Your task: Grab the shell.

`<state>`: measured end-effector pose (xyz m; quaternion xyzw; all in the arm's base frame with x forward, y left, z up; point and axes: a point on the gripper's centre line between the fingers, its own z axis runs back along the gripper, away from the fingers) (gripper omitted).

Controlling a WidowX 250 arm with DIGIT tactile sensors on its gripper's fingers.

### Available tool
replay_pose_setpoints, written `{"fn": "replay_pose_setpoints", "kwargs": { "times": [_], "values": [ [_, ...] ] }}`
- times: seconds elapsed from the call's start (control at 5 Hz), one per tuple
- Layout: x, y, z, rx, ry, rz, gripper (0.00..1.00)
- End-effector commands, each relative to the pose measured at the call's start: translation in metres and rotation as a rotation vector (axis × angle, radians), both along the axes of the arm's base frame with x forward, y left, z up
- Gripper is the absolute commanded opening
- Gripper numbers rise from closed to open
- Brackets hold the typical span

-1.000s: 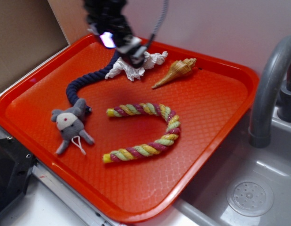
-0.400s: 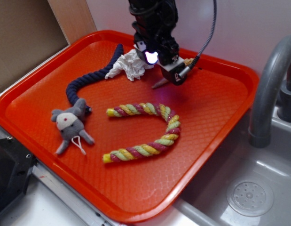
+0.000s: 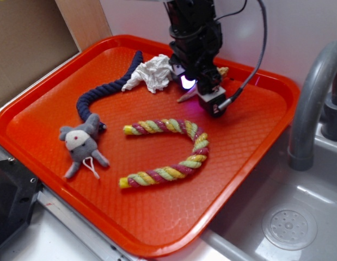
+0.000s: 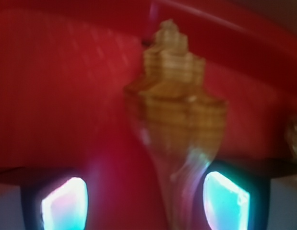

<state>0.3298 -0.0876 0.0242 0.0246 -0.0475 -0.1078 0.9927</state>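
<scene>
The shell point(image 4: 174, 120) lies on the orange tray point(image 3: 255, 130) near its far edge, toward the far right corner. In the exterior view only its thin pointed tip point(image 3: 185, 98) and a bit of its knobby head show on either side of the arm. In the wrist view it fills the middle, whorled head away from the camera, tapering body running down between the two glowing fingertips point(image 4: 64, 203), nearer the one on the right of that picture.

The tool point(image 3: 203, 89) hangs directly over the shell with its fingers spread apart, one on each side, and nothing is held. Whether the fingertips already touch the tray I cannot tell.

This looks like the end of the approach, just ahead of the grasp. The next move would call for a short final descent, if any is left, then closing across the body. Since the shell sits off-centre in the gap, one finger would likely meet it first and nudge it sideways; its smooth taper may also let it slip toward the point.

Just beside the shell toward the far left lies a crumpled white paper wad point(image 3: 152, 73), with a dark blue rope point(image 3: 100, 95) beyond it. A multicoloured rope point(image 3: 173, 152) curves in the tray's middle, and a grey toy mouse point(image 3: 81, 144) sits by the left edge. All but the paper wad are well clear of the fingers.
</scene>
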Motion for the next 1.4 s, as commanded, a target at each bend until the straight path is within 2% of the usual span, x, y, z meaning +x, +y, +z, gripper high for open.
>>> {"fn": "replay_pose_setpoints", "kwargs": {
  "times": [0.0, 0.2, 0.6, 0.8, 1.0, 1.2],
  "values": [
    [0.015, 0.001, -0.001, 0.014, -0.027, 0.005, 1.00],
    [0.021, 0.007, -0.004, 0.041, -0.029, 0.037, 0.00],
    [0.024, 0.016, -0.006, 0.070, -0.028, 0.056, 0.00],
    [0.017, 0.017, 0.009, 0.128, -0.016, 0.060, 0.00],
    [-0.001, 0.019, 0.046, 0.215, -0.045, 0.119, 0.00],
    [-0.034, 0.022, 0.096, 0.224, -0.057, 0.193, 0.00]
  ]
}}
